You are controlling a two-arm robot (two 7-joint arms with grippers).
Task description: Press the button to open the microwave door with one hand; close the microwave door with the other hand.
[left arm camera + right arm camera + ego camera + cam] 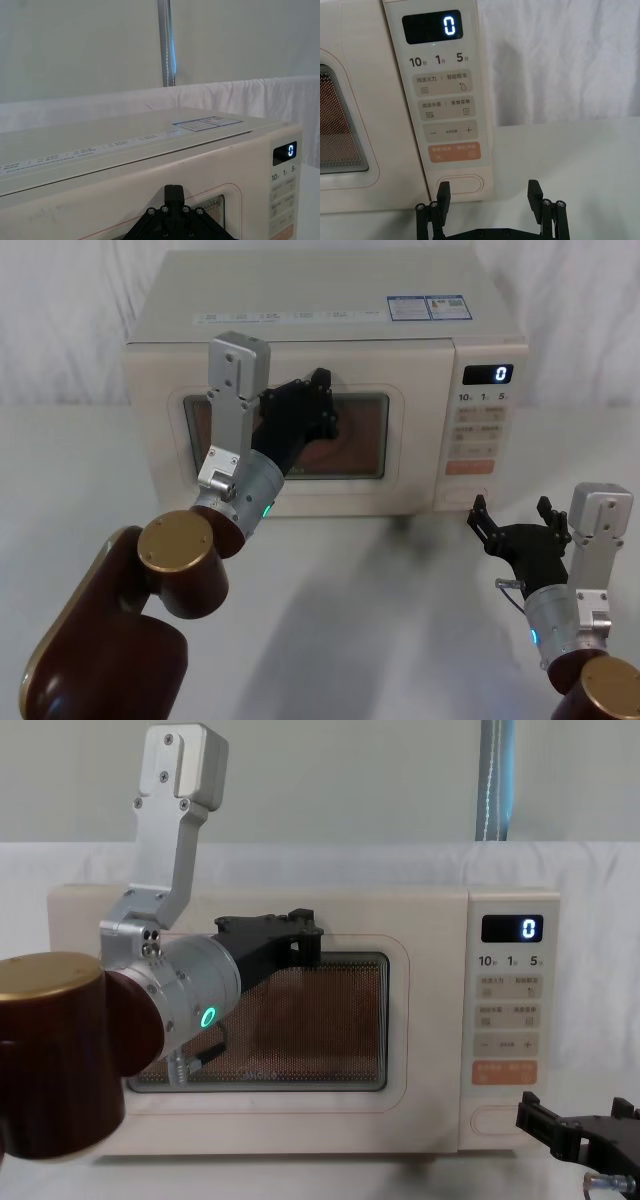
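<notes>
While shut, microwave door (260, 1110) w/ left gripper (318, 400) at window.

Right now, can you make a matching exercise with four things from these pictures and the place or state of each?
Things:
1. door
2. button
3. left gripper
4. right gripper

Place or state:
A. open, low in front of the panel
B. at the door's window
C. closed
D. under the orange key

Pairs: 1-C, 2-D, 3-B, 4-A

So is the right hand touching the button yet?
No, the open right hand hangs short of the button, with a gap showing before the panel.
</notes>
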